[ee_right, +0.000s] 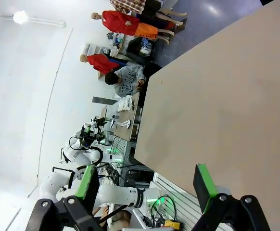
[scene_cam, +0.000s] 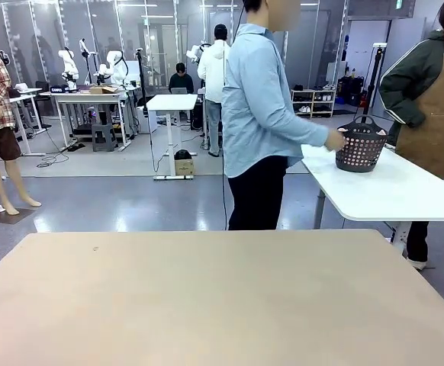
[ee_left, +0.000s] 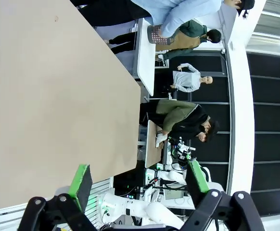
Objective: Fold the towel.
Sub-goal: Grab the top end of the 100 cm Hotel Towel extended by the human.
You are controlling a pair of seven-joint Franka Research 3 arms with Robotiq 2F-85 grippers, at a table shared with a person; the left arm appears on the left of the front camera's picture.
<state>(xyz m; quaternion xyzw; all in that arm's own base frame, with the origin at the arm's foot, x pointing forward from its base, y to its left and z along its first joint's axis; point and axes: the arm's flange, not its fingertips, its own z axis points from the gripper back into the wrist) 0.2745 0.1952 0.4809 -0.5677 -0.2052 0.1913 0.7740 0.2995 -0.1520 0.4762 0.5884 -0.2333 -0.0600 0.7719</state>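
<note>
The towel is out of view. The beige table (scene_cam: 222, 297) lies bare in the front view. In the left wrist view my left gripper (ee_left: 138, 180) hangs open over the table's edge (ee_left: 48, 96), its green pads (ee_left: 80, 185) wide apart with nothing between them. My right gripper (ee_right: 145, 185) in the right wrist view is open as well, empty, near the table's other side (ee_right: 226, 106).
A person in a light blue shirt (scene_cam: 260, 114) stands beyond the far edge, turned right, one hand at a dark basket (scene_cam: 361, 145) on a white side table (scene_cam: 390, 191). Another person in a brown apron (scene_cam: 435, 99) stands at that table.
</note>
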